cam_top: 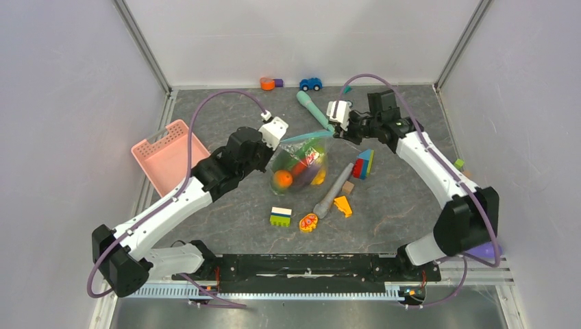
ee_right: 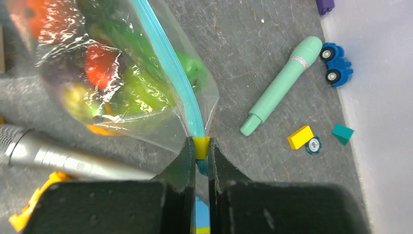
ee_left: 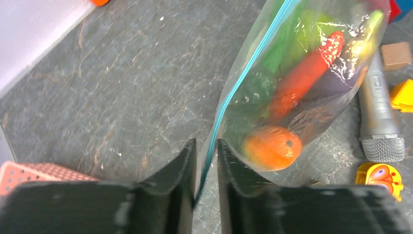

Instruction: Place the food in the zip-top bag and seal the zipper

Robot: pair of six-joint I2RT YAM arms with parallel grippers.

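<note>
The clear zip-top bag (cam_top: 299, 161) hangs between my two grippers in the middle of the table. Inside it is the food: an orange (ee_left: 272, 147), a red piece (ee_left: 304, 73) and green pieces (ee_right: 141, 87). The teal zipper (ee_left: 243, 78) runs along its top edge. My left gripper (ee_left: 206, 146) sits at the zipper's left end, fingers slightly apart, with the strip passing loose between them. At the right end, my right gripper (ee_right: 201, 146) is shut on the zipper (ee_right: 168, 68), at its yellow tab.
A pink basket (cam_top: 168, 154) stands to the left. A teal stick (cam_top: 312, 110) and blue car (cam_top: 310, 83) lie behind the bag. A grey microphone toy (cam_top: 334, 188), building blocks (cam_top: 363, 163) and a flat orange-red oval toy (cam_top: 308, 222) lie in front and to the right.
</note>
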